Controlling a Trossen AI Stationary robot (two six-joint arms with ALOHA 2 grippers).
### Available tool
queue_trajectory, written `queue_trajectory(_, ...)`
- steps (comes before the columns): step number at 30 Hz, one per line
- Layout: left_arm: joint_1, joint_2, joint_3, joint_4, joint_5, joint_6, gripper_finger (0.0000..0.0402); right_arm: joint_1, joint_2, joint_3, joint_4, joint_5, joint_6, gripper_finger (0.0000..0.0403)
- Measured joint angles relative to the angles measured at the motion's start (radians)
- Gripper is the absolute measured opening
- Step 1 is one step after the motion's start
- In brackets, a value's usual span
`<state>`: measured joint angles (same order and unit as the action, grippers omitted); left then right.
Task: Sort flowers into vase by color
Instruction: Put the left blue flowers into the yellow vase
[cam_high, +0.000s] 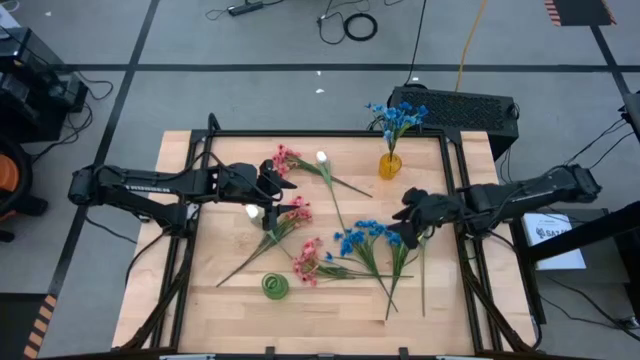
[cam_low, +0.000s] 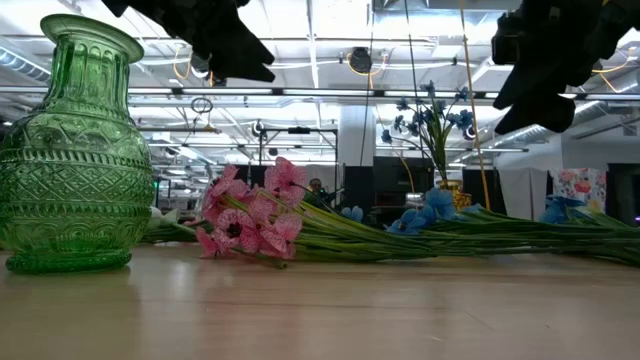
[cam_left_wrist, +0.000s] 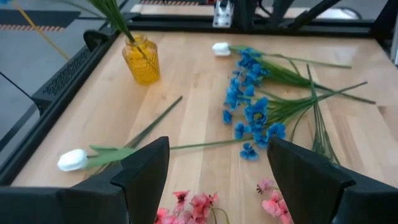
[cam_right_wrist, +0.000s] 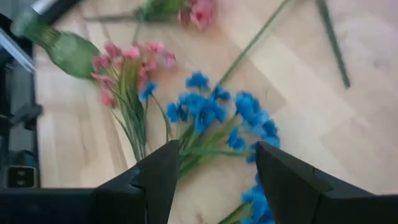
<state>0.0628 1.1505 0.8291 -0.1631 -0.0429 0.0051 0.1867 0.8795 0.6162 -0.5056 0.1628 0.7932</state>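
Note:
Flowers lie scattered on the wooden table: pink sprigs (cam_high: 295, 212) (cam_high: 308, 262), a bunch of blue sprigs (cam_high: 365, 240) and white buds (cam_high: 322, 157). A small yellow vase (cam_high: 389, 165) at the far side holds blue flowers (cam_high: 395, 118). A green glass vase (cam_high: 275, 286) stands near the front edge. My left gripper (cam_high: 275, 190) hangs open above the pink sprigs left of centre, holding nothing (cam_left_wrist: 217, 149). My right gripper (cam_high: 405, 215) hangs open above the blue bunch (cam_right_wrist: 211, 112), with nothing between its fingers (cam_right_wrist: 214, 152).
A black metal frame (cam_high: 300, 133) borders the table. A black box (cam_high: 455, 105) sits just beyond the far edge behind the yellow vase. Long green stems (cam_high: 400, 275) fan out toward the front right. Bare wood shows at the table's front left (cam_high: 190, 310).

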Motion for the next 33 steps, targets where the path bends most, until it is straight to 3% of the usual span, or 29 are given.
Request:
queue_trajectory(13, 0.000, 0.059, 0.000, 0.008, 0.000, 0.000, 0.0278, 0.192, 0.426, 0.188, -0.058, 0.056, 0.244, 0.0205)
queue_trajectory(18, 0.000, 0.097, 0.000, 0.000, 0.000, -0.024, 0.0278, 0.217, 0.547, 0.269, -0.097, 0.154, 0.294, 0.0205)
queue_trajectory(33, -0.049, 0.202, -0.001, 0.001, 0.000, -0.025, 0.0278, 0.254, 0.854, 0.474, -0.229, 0.065, 0.372, 0.0215)
